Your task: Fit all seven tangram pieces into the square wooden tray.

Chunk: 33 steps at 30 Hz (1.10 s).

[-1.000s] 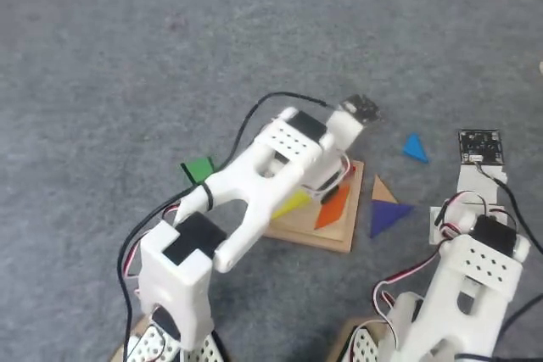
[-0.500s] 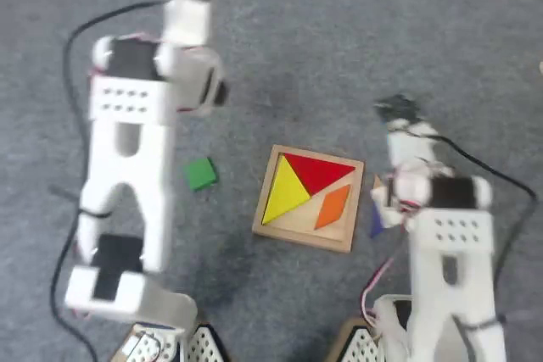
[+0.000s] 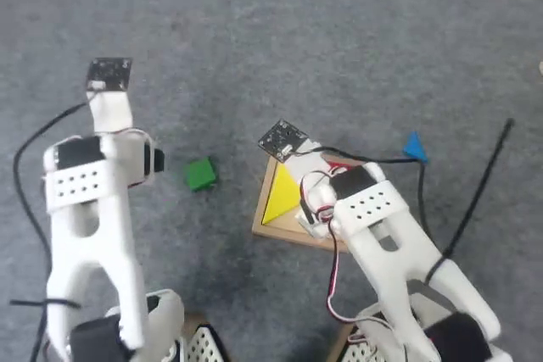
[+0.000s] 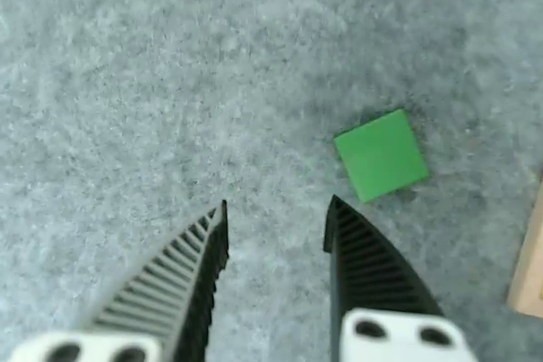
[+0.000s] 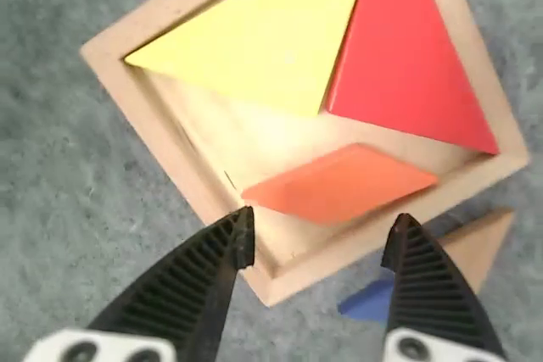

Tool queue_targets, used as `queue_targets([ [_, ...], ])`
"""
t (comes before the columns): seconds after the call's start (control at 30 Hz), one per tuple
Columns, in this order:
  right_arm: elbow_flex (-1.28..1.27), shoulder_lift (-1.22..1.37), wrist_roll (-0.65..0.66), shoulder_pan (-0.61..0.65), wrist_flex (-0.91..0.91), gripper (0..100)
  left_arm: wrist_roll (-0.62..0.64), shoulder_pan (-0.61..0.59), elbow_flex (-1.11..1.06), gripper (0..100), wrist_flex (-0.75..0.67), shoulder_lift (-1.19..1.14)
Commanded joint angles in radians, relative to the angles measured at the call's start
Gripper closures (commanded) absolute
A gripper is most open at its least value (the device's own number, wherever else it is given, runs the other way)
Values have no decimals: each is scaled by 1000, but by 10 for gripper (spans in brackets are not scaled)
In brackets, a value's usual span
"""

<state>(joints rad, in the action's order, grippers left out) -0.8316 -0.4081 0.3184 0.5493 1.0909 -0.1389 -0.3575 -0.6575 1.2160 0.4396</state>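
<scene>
Left hand (image 4: pixel 277 205): jaws stood wide apart with nothing between them, low over bare grey counter (image 3: pixel 339 48).
Right hand (image 5: pixel 323 219): jaws stood wide apart and empty, hanging above one corner of the tray (image 5: pixel 106 55), with the orange parallelogram (image 5: pixel 339 182) just past the fingertips.
Tray: the square wooden tray (image 3: pixel 280 233) sat near the counter's middle, turned askew to the counter's edges, with the right arm over much of it in the high view.
In the tray: the yellow triangle (image 5: pixel 263 36) and red triangle (image 5: pixel 399 65) lay flat and met along one edge. The orange parallelogram lay on the tray floor, with bare wood between it and the yellow triangle.
Green square (image 4: pixel 381 154): it lay flat on the counter, apart from the tray on the side toward the counter's left edge, just ahead of the left hand's fingertips.
Blue triangle (image 3: pixel 414 147): it lay on the counter, apart from the tray, toward the right edge.
Tan triangle (image 5: pixel 475 243): it lay just outside the tray's rim.
Dark blue piece (image 5: pixel 369 301): it lay beside the tan triangle, partly hidden behind a finger.
</scene>
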Motion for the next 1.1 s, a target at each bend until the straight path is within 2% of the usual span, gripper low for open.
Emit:
queue_targets([
  [0.0, -17, 8, -29, 33, -45, 735, -12, 9, -7, 811, -29, 52],
  [0.17, -68, 38, -25, 45, -84, 735, -12, 8, -12, 811, -25, 52],
  [0.77, -29, 159, 18, -171, -182, 735, -14, 29, -28, 811, -29, 51],
  [1.07, 17, 154, -46, -131, -174, 735, -15, 61, -48, 811, -32, 52],
])
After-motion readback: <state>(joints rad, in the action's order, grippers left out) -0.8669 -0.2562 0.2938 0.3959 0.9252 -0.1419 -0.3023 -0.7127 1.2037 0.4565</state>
